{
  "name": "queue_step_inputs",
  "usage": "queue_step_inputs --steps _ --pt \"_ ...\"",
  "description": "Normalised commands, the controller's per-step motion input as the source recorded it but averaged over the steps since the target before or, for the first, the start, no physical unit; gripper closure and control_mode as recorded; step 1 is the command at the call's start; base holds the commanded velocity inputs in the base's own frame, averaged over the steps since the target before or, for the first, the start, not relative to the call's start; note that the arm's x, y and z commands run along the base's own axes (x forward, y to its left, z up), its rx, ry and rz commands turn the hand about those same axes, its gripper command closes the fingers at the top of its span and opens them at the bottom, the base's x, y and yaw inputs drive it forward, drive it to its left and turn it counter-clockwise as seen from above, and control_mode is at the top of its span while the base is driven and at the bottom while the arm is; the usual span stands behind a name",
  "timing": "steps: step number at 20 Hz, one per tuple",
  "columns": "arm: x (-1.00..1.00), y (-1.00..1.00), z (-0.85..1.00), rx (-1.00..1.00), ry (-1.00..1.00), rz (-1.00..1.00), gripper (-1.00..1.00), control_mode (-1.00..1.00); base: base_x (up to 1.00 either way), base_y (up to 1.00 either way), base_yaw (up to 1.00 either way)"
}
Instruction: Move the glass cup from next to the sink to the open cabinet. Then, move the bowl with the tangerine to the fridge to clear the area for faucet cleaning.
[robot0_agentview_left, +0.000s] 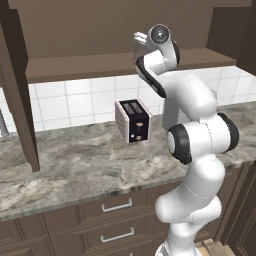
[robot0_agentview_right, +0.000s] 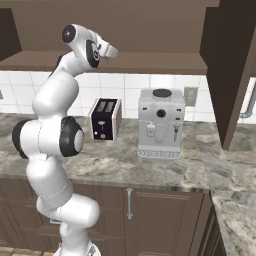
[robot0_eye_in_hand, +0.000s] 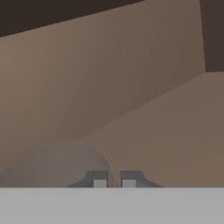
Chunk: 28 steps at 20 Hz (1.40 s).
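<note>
Arm raised, hand reaching into open cabinet (robot0_agentview_left: 125, 67) above counter (robot0_agentview_left: 75, 165). Gripper (robot0_eye_in_hand: 114, 180) fingertips close together, pinching rim of cup (robot0_eye_in_hand: 57, 164); cup hangs just over shelf, judged about to be set down. Toaster (robot0_agentview_left: 133, 121) below. Bowl step not yet done.

A grey-brown marbled stone counter (robot0_agentview_left: 75, 165) is seen running along a white tiled wall, above brown drawers and cabinet doors. A small toaster (robot0_agentview_left: 133, 121) with a dark front and two top slots is set on it near the wall. To the toaster's right, in the right base view, a silver coffee machine (robot0_agentview_right: 161, 124) is placed on the same counter, close beside it but apart. Above, the brown floor of an open cabinet shelf (robot0_eye_in_hand: 175, 131) is shown, with a translucent glass cup (robot0_eye_in_hand: 57, 164) held just over it.
</note>
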Motion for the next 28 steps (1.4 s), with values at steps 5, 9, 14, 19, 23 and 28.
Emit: queue_step_inputs --steps 5,9,14,19,23,28 --pt "0.14 0.11 -0.54 -0.04 0.11 0.00 1.00 -1.00 0.00 0.00 0.00" --pt "0.03 0.03 -0.05 0.00 0.00 0.00 -1.00 -1.00 0.00 0.00 0.00" --pt "0.00 0.00 0.00 0.00 0.00 0.00 -1.00 -1.00 0.00 0.00 0.00" --pt "-0.52 0.00 0.00 0.00 -0.11 0.00 -1.00 -1.00 0.00 0.00 0.00" --pt "-0.82 0.00 0.05 -0.01 -0.30 0.00 -1.00 -1.00 0.00 0.00 0.00" --pt "-0.91 0.00 -0.01 -0.04 -0.21 0.00 -1.00 -1.00 0.00 0.00 0.00"
